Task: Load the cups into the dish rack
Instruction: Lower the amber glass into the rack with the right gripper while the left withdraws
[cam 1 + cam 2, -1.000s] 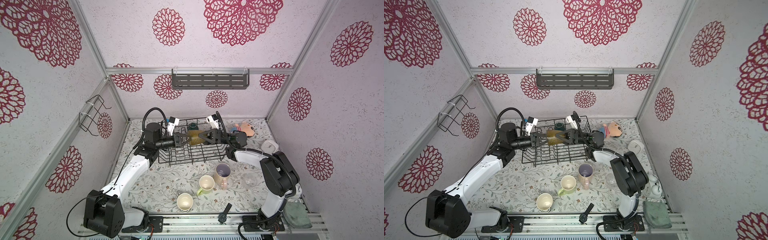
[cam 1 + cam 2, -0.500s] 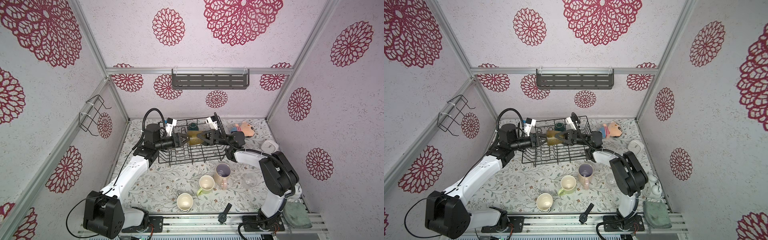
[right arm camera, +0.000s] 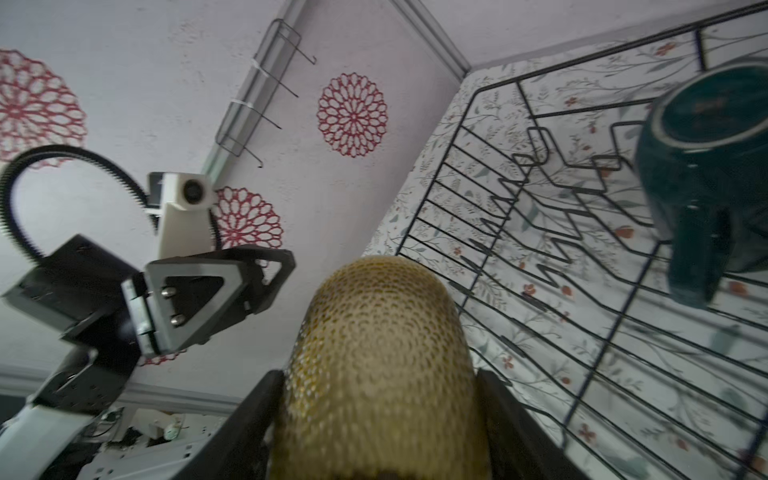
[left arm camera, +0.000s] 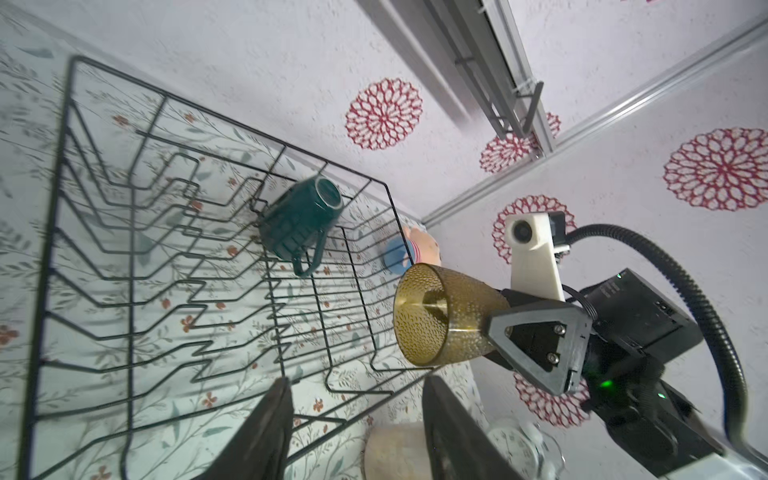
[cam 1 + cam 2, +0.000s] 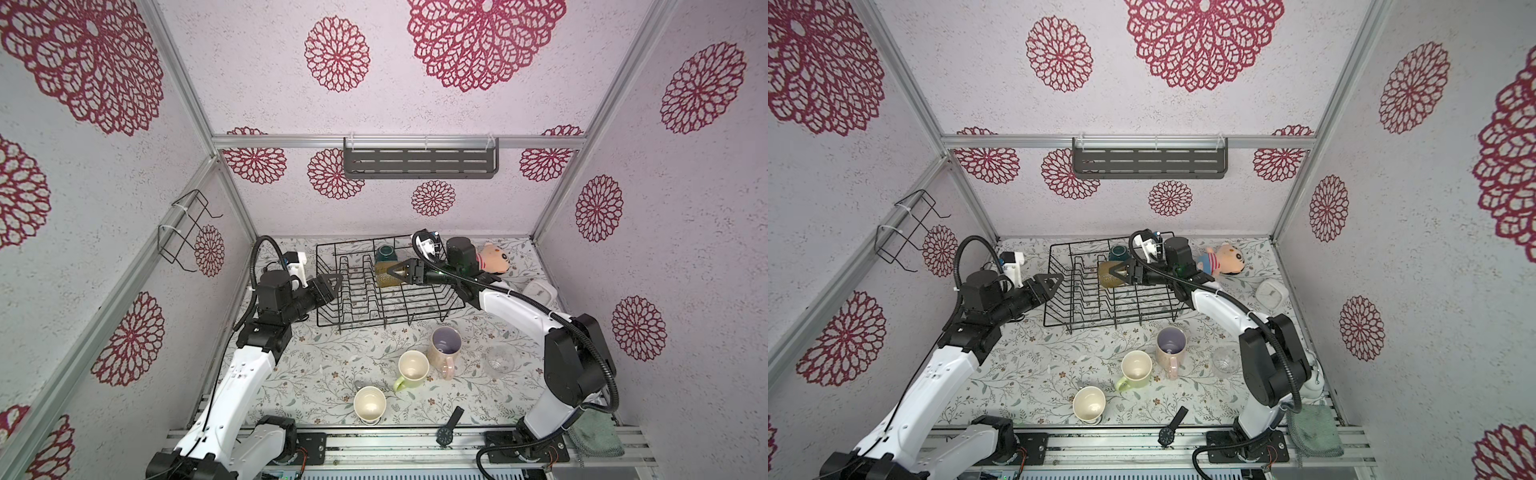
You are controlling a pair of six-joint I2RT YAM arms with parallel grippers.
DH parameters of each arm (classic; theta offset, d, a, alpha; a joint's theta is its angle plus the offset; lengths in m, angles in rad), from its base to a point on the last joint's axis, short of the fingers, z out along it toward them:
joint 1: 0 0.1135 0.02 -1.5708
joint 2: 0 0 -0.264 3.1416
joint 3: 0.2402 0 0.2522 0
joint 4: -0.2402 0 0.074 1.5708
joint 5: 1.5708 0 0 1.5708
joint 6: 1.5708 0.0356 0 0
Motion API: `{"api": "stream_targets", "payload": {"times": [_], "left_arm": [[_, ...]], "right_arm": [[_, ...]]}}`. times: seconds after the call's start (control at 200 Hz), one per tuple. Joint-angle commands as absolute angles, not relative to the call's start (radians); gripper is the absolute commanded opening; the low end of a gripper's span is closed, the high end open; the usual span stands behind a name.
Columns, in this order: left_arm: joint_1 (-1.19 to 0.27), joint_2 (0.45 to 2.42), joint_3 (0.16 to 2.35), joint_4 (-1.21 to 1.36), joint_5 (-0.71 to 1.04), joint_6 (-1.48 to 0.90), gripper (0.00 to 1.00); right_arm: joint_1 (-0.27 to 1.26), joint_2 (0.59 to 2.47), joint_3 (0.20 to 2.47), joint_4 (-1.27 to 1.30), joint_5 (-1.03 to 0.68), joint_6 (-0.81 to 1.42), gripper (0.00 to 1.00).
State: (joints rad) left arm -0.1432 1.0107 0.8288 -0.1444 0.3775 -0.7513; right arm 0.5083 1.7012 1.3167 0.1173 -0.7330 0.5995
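Note:
My right gripper [image 5: 395,272] is shut on the amber glass tumbler [image 5: 384,277], which lies sideways above the dish rack [image 5: 332,322], mouth toward my left arm. The right wrist view shows both fingers pressed on the tumbler [image 3: 382,353]. My left gripper [image 5: 332,282] stands open and empty at the rack's left side, apart from the tumbler [image 4: 440,320]. A dark teal mug [image 5: 386,252] lies inside the rack at the back. On the table in front stand the pink mug [image 5: 445,351], yellow-green mug [image 5: 412,368], grey cream-lined cup [image 5: 369,404] and clear glass [image 5: 500,360].
A plush doll [image 5: 494,259] and a white clock [image 5: 540,291] sit right of the rack. A wristwatch [image 5: 449,428] lies at the front edge, with a green cloth [image 5: 594,434] at the front right. A grey shelf [image 5: 419,164] and a wire bracket [image 5: 187,232] hang on the walls.
My left gripper has opened, let go of the tumbler and drawn back to the left. The right gripper keeps hold of the tumbler over the rack.

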Motion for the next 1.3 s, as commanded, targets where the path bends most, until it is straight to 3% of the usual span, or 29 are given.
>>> {"api": "stream_targets", "payload": {"times": [0.0, 0.255, 0.595, 1.291], "left_arm": [[-0.135, 0.991, 0.824, -0.209, 0.235, -0.728, 0.55], [-0.132, 0.962, 0.807, -0.272, 0.143, -0.730, 0.56], [-0.132, 0.930, 0.782, -0.274, 0.151, -0.696, 0.57], [-0.132, 0.928, 0.785, -0.262, 0.175, -0.637, 0.57]], "right_arm": [[0.504, 1.717, 1.443, -0.194, -0.540, 0.335, 0.57], [0.502, 1.859, 1.674, -0.487, -0.195, 0.153, 0.60], [0.493, 2.071, 1.914, -0.629, 0.060, 0.099, 0.62], [0.424, 2.331, 2.177, -0.598, 0.072, 0.097, 0.66]]}}
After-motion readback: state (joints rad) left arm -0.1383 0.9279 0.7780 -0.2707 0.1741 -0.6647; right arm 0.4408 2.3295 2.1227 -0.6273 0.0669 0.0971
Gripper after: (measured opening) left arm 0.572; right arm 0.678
